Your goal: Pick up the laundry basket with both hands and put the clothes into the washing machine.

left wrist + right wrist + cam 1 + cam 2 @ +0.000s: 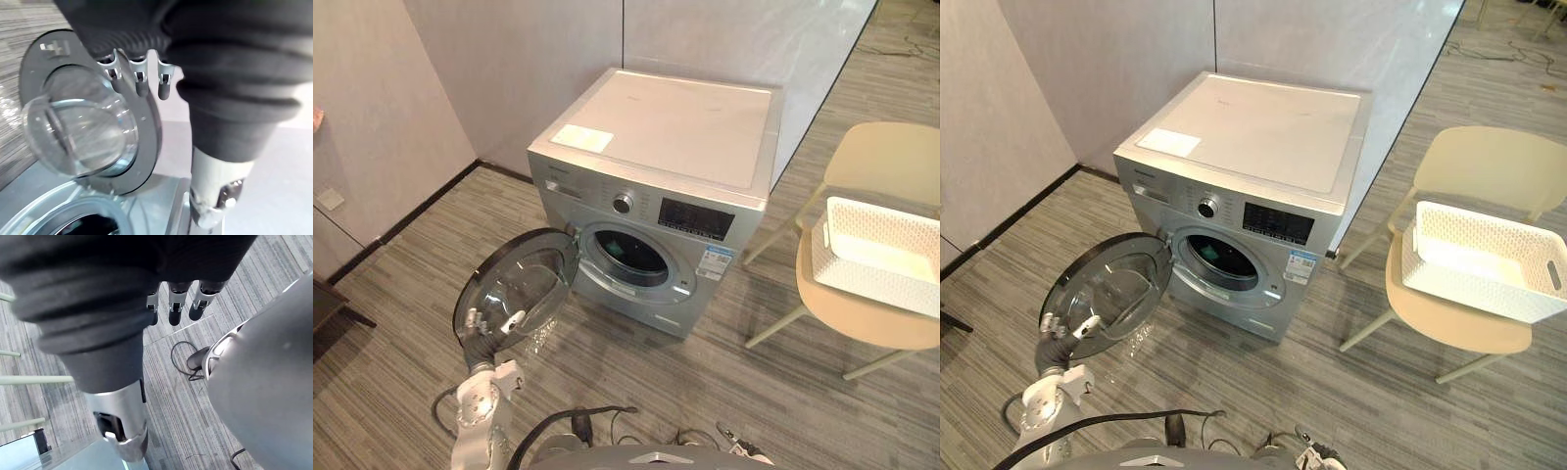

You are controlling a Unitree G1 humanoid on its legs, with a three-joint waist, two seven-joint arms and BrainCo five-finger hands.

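A silver washing machine (656,137) stands against the wall, its round glass door (524,284) swung wide open to the left. The drum opening (631,259) is dark, with a greenish patch inside that I cannot identify. A white perforated laundry basket (1489,259) sits on a beige chair (871,318) to the right of the machine; its inside looks plain white. My left hand (489,343) is at the lower edge of the open door, and its fingers (139,83) lie straight by the door's rim. My right hand (178,303) hangs low over the floor, fingers relaxed and holding nothing.
The beige chair's backrest stands behind the basket, by the glass partition. A dark piece of furniture (323,304) juts in at the left edge. Grey striped floor spreads in front of the machine and between it and the chair.
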